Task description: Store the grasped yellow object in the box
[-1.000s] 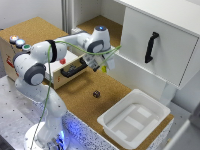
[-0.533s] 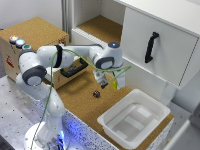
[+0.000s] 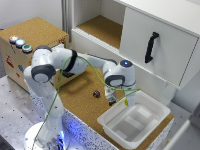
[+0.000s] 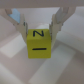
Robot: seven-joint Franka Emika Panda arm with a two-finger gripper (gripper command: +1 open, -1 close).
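In the wrist view the yellow object, a small cube with dark marks on its faces, is clamped between the two fingers of my gripper, which is shut on it. Under it lies the ribbed white floor of the box. The exterior view shows my gripper hanging over the box's far corner, just above the rim. The cube itself shows as a small yellow patch in that view.
A small dark cube lies on the cork surface just beside the gripper. A tan box with coloured buttons stands at the exterior view's left. The white cabinet with a black handle rises behind the box.
The arm has swung toward the exterior view's right and come lower, from above the cork surface near the tan box to the white box's corner, still holding the cube.
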